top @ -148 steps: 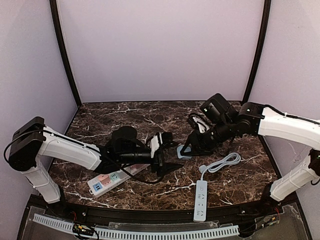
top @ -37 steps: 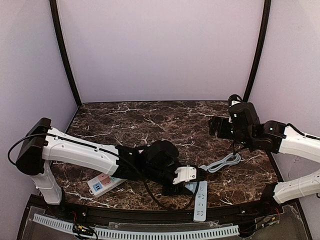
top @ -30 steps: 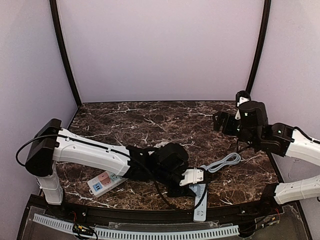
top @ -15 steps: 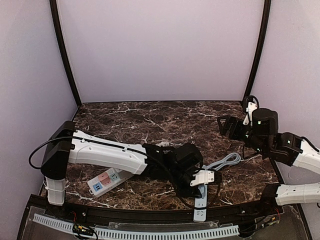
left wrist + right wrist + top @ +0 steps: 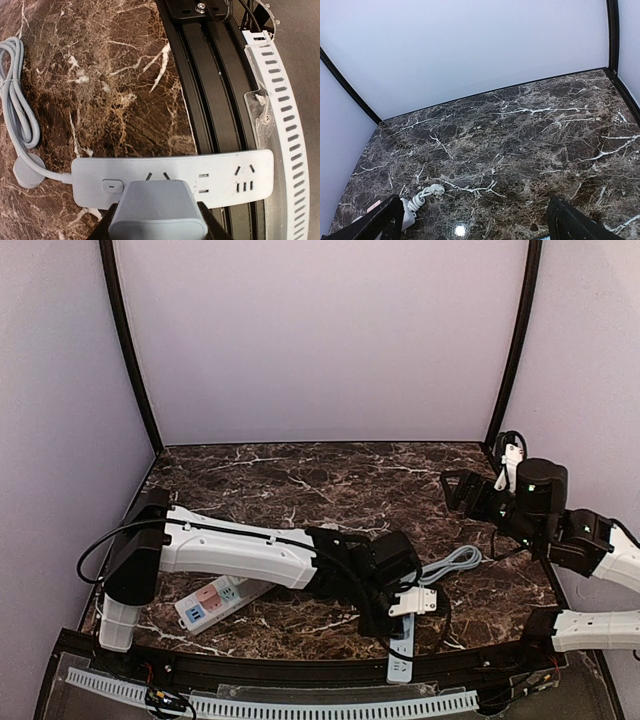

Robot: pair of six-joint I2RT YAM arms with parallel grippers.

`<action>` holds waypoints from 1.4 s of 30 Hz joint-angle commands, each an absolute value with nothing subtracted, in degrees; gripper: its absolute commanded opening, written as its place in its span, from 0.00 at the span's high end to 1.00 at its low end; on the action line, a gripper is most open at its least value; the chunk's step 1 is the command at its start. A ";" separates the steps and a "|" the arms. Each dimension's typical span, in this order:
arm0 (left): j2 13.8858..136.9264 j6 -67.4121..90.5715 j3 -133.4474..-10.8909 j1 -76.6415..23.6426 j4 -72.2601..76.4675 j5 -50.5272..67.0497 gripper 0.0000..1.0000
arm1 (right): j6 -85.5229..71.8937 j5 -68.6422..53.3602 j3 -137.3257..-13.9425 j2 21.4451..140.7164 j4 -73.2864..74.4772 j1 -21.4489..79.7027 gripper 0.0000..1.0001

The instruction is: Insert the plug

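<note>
At the near edge, 6 o'clock in the overhead view, a slotted white rail (image 5: pixel 300 706) runs along the black frame. Just behind it, toward 5 o'clock, the white power strip (image 5: pixel 401 658) lies lengthwise on the marble table (image 5: pixel 300 480), its near end over the table's edge. The left gripper (image 5: pixel 393 618) hangs over the strip's far half, jaws clamped tight on the grey plug (image 5: pixel 157 202). From the left wrist camera the plug sits in front of the strip (image 5: pixel 220 177), just below the two-slot socket beside the switch; whether its pins touch the strip I cannot tell. The strip's grey cord (image 5: pixel 448 565) runs off toward 2 o'clock and lies bundled in a loop on the marble. At 8 o'clock, under the left arm, a second strip with pink and blue sockets (image 5: pixel 215 602) lies at a slant. The right gripper (image 5: pixel 458 490) is raised well apart at 3 o'clock, jaws spread wide with nothing between them, its fingers (image 5: pixel 382 220) framing bare marble
</note>
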State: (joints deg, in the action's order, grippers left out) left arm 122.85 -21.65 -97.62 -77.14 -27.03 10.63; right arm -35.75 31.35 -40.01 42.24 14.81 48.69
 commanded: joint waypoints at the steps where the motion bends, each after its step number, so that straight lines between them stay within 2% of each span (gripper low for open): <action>1: 123.14 -23.35 -99.56 -77.57 -31.96 9.23 0.99 | -35.01 31.13 -39.11 41.25 13.93 48.32 0.01; 20: 125.55 -22.10 -100.23 -77.59 -31.43 8.21 0.99 | -34.48 29.98 -39.55 42.49 13.69 48.34 0.01; 30: 133.66 -22.38 -110.04 -77.56 -40.38 7.37 0.99 | -34.51 30.16 -39.47 42.12 14.17 48.34 0.01; 42: 135.88 -23.33 -112.25 -77.56 -42.63 6.99 0.99 | -34.28 30.21 -39.68 42.98 14.15 48.34 0.01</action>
